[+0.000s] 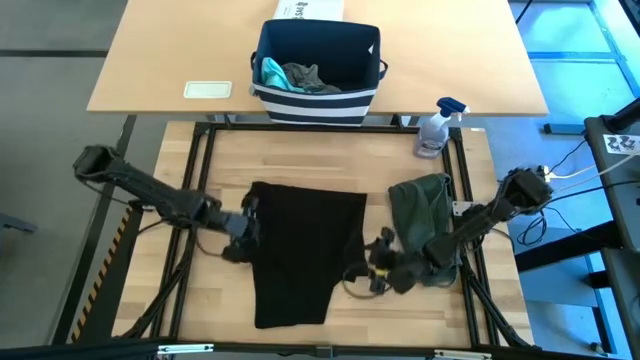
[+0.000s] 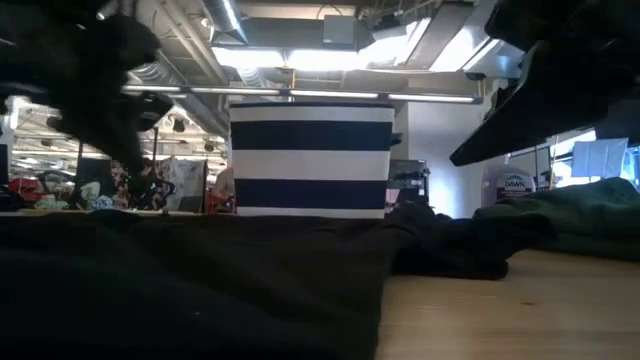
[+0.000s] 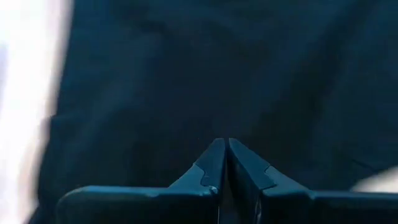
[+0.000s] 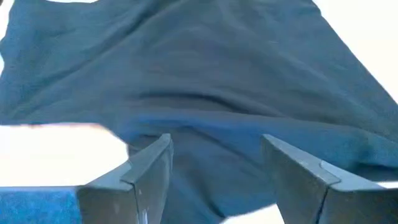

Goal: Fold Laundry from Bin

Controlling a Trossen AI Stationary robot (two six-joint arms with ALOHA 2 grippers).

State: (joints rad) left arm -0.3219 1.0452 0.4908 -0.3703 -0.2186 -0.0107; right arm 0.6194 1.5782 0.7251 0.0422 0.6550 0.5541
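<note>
Folding the black T-shirt (image 1: 300,250) on the table (image 1: 330,150) is barely begun: I see left fingers (image 1: 243,228) pressed together at its edge, right fingers (image 1: 378,262) spread, an olive piece (image 1: 422,205) waiting, more laundry (image 1: 300,76) in the bin (image 1: 318,100).

Both dark arms reached inward, low over the table. The left gripper (image 1: 243,232) sat at the left arm's tip with its fingers (image 3: 214,163) pressed together, while the right gripper (image 1: 378,262) pointed toward the left arm, its fingers (image 4: 152,163) spread wide apart.
</note>
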